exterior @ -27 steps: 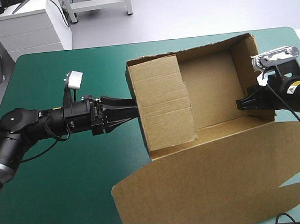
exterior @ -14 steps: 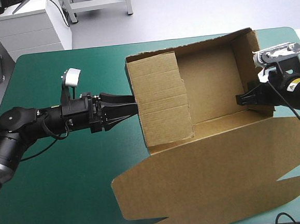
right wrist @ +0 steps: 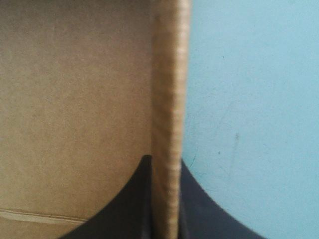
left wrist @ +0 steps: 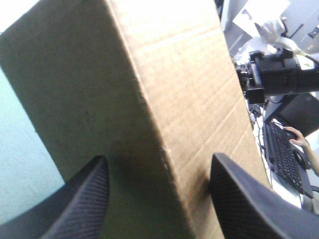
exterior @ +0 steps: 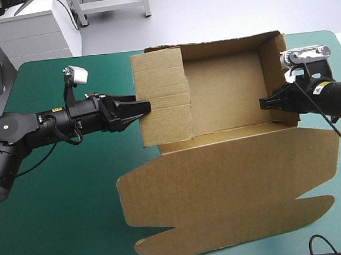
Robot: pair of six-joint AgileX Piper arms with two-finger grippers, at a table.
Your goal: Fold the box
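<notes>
Obs.: against the earlier high views, the box (exterior: 221,94) has moved toward the table's (exterior: 75,188) left and far edges and turned, so its walls now run square with those edges (before, it was skewed). Both arms have travelled with it. It is held up off the table, toward the table's far edge, right of the table's middle, as an open tray; the lid (exterior: 228,182) is open, reaching to the table's near edge.

Judgement: this reads as repositioning, not a new fold. The walls are up, and the tuck of the left wall (exterior: 163,98) looks like the step in hand.

Left gripper (exterior: 142,109): fingers spread wide, straddling the folded edge of the left wall (the one toward the table's left edge). Whether they touch the board cannot be told.

Right gripper (exterior: 264,103): fingers nearly pressed together, pinching the right wall (exterior: 275,66), whose edge stands between them.
</notes>
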